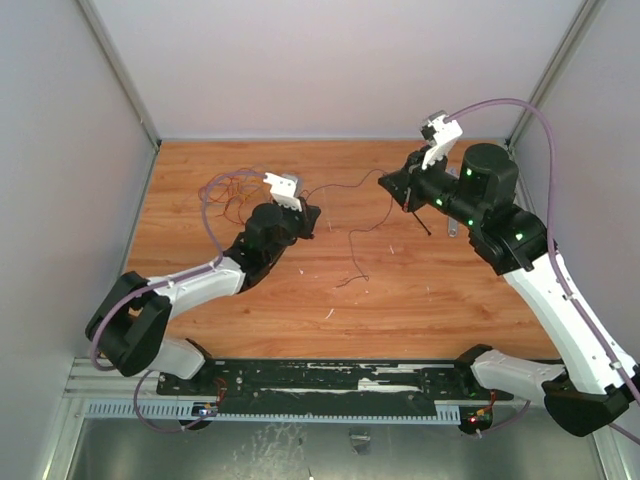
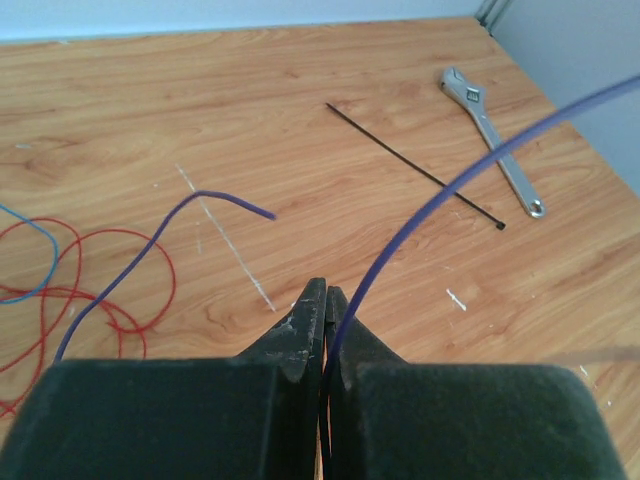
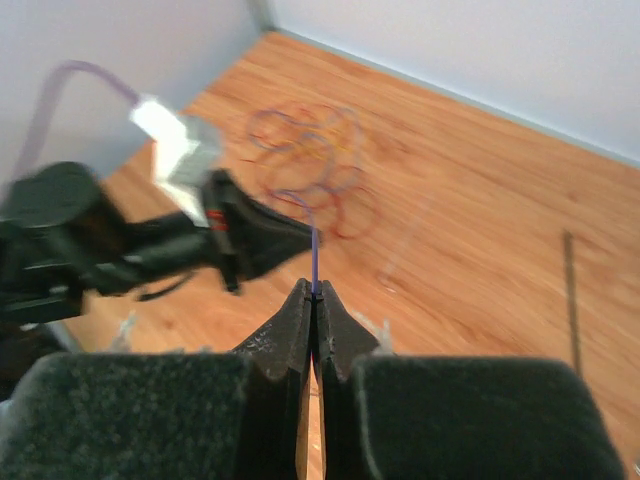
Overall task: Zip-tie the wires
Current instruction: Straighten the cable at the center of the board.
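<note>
The wires lie as a loose red and purplish tangle [image 1: 228, 190] at the back left of the table, also seen in the left wrist view [image 2: 95, 285] and blurred in the right wrist view [image 3: 310, 160]. My left gripper [image 1: 312, 215] [image 2: 326, 290] is shut on one thin purple wire [image 2: 440, 190]. My right gripper [image 1: 384, 183] [image 3: 314, 293] is shut on the same purple strand [image 3: 315, 255], which arcs between the two grippers. The zip tie [image 2: 415, 165] lies flat on the table, partly under the right arm [image 1: 424, 226], and shows in the right wrist view [image 3: 570, 290].
A silver adjustable wrench [image 2: 492, 138] lies beyond the zip tie, mostly hidden under the right arm in the top view [image 1: 452, 232]. A loose wire end [image 1: 352, 262] trails toward the table's middle. Grey walls close in the table on the left, back and right.
</note>
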Robot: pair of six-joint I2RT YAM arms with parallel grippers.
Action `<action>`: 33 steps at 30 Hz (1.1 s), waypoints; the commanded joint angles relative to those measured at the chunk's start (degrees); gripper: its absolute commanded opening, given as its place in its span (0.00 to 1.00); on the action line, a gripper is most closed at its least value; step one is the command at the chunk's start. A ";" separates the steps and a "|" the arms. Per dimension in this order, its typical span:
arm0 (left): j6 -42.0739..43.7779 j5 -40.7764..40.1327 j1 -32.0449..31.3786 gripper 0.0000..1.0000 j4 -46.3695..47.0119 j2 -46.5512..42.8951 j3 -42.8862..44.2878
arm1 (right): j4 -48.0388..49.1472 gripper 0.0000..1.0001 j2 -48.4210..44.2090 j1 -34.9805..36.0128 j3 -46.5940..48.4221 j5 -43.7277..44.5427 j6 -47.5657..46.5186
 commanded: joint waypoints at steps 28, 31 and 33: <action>-1.34 8.05 -11.40 0.00 -22.19 6.17 24.73 | -21.37 0.00 6.36 -3.29 -1.41 62.69 -12.48; -3.04 7.26 -10.39 0.00 -26.93 5.44 20.73 | -19.86 0.00 10.13 -3.19 -9.48 49.51 -4.79; -5.48 7.71 -8.50 0.00 -29.37 4.62 16.48 | -16.55 0.00 12.69 -2.83 -13.93 43.33 -2.73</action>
